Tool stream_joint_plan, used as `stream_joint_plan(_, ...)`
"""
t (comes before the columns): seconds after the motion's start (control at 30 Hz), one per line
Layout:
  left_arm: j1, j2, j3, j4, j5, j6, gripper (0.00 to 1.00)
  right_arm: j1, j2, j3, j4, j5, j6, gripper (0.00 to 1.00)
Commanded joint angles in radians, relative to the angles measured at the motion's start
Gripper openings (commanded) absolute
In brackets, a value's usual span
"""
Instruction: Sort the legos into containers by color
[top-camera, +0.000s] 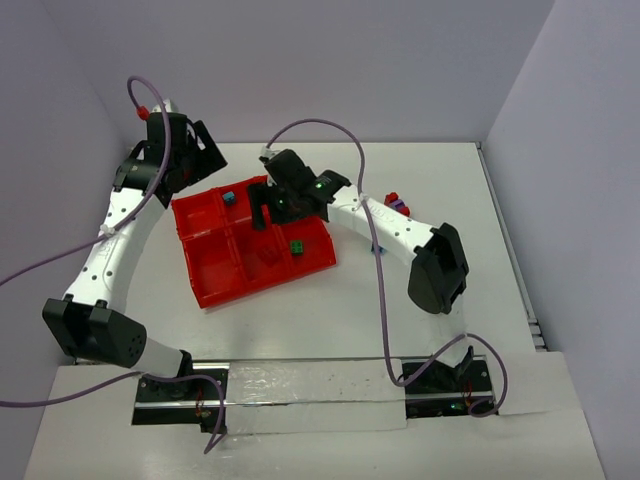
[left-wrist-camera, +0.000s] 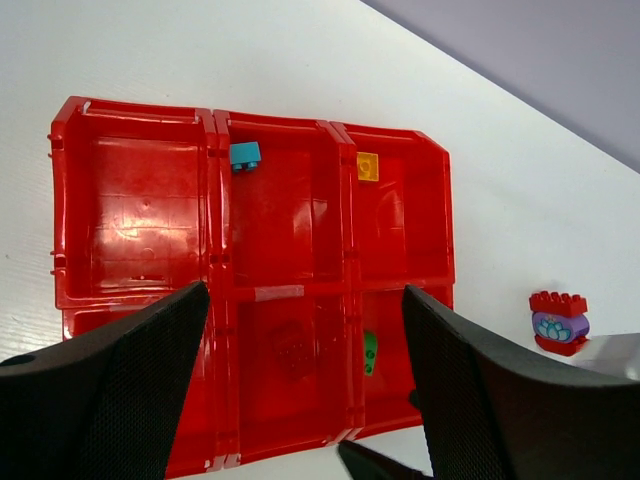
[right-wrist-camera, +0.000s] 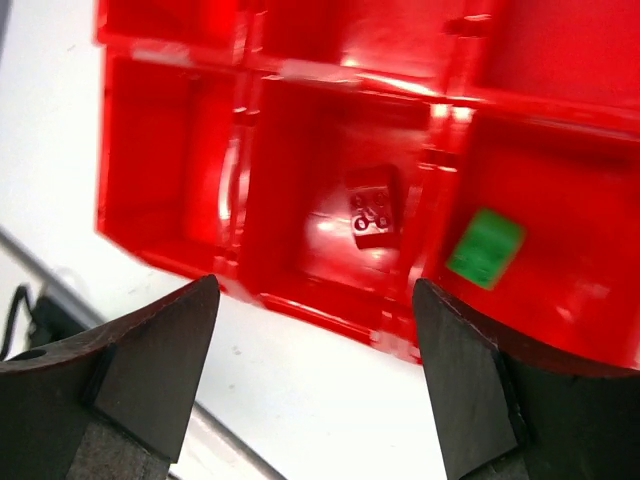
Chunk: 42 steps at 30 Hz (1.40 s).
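Observation:
The containers are the compartments of one red tray (top-camera: 215, 275) (left-wrist-camera: 130, 220) (right-wrist-camera: 170, 160). A teal-blue lego (top-camera: 229, 198) (left-wrist-camera: 245, 155) lies in a far compartment, and an orange-yellow lego (left-wrist-camera: 367, 166) lies in the one beside it. A green lego (top-camera: 298, 246) (left-wrist-camera: 370, 352) (right-wrist-camera: 485, 248) rests in a near corner compartment. Beside it, a red lego (right-wrist-camera: 372, 210) (left-wrist-camera: 293, 350) lies in the near middle compartment. A red and purple stack (top-camera: 396, 203) (left-wrist-camera: 558, 322) stands on the table right of the tray. My right gripper (top-camera: 267, 213) (right-wrist-camera: 315, 380) hovers open and empty over the tray. My left gripper (top-camera: 200, 152) (left-wrist-camera: 305, 400) hangs open and empty past the tray's far left corner.
The white table (top-camera: 420, 170) ends at grey walls on the back and both sides. The right arm's elbow (top-camera: 437, 268) sits to the right of the tray. Cables (top-camera: 330, 125) loop over the far part of the table.

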Motion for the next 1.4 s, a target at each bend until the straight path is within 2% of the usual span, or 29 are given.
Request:
stream_joint_plan(0.0, 0.002, -0.037, 0.001, 0.033, 0.028, 0.009, 0.85, -0.09, -0.188, -0.061, -0.046, 0.162, -0.009, 0.83)
stream_joint_plan(0.17, 0.003, -0.068, -0.026, 0.075, 0.047, 0.01, 0.85, -0.282, -0.503, -0.436, -0.021, 0.282, 0.066, 0.82)
stream_joint_plan(0.27, 0.003, -0.071, -0.031, 0.095, 0.045, 0.006, 0.86, -0.38, -0.599, -0.606, -0.021, 0.35, 0.114, 0.82)
stream_joint_plan(0.37, 0.002, -0.053, -0.024, 0.103, 0.06, 0.001, 0.86, -0.427, -0.623, -0.74, -0.01, 0.343, 0.139, 0.84)
stream_joint_plan(0.67, 0.002, -0.044, -0.016, 0.102, 0.074, 0.016, 0.85, -0.429, -0.466, -0.76, 0.087, 0.317, 0.122, 0.91)
stream_joint_plan(0.9, 0.002, -0.048, -0.008, 0.105, 0.094, 0.01, 0.85, -0.427, -0.324, -0.713, 0.17, 0.288, 0.112, 0.86)
stream_joint_plan(1.0, 0.002, -0.051, -0.002, 0.1, 0.095, 0.012, 0.85, -0.427, -0.254, -0.68, 0.203, 0.291, 0.116, 0.79)
stream_joint_plan(1.13, 0.001, -0.057, -0.001, 0.093, 0.085, 0.02, 0.85, -0.427, -0.202, -0.657, 0.218, 0.325, 0.128, 0.61)
stream_joint_plan(1.17, 0.001, -0.059, -0.001, 0.091, 0.084, 0.02, 0.85, -0.427, -0.201, -0.658, 0.224, 0.33, 0.13, 0.55)
stream_joint_plan(1.23, 0.002, -0.067, -0.002, 0.088, 0.079, 0.022, 0.85, -0.427, -0.206, -0.665, 0.231, 0.339, 0.14, 0.24)
stream_joint_plan(1.27, 0.002, -0.069, -0.005, 0.088, 0.078, 0.024, 0.85, -0.427, -0.216, -0.673, 0.23, 0.34, 0.139, 0.14)
stream_joint_plan(1.3, 0.002, -0.071, -0.008, 0.089, 0.078, 0.026, 0.85, -0.426, -0.228, -0.682, 0.229, 0.34, 0.137, 0.06)
stream_joint_plan(1.37, 0.002, -0.069, -0.011, 0.092, 0.081, 0.029, 0.85, -0.427, -0.276, -0.699, 0.221, 0.328, 0.125, 0.0)
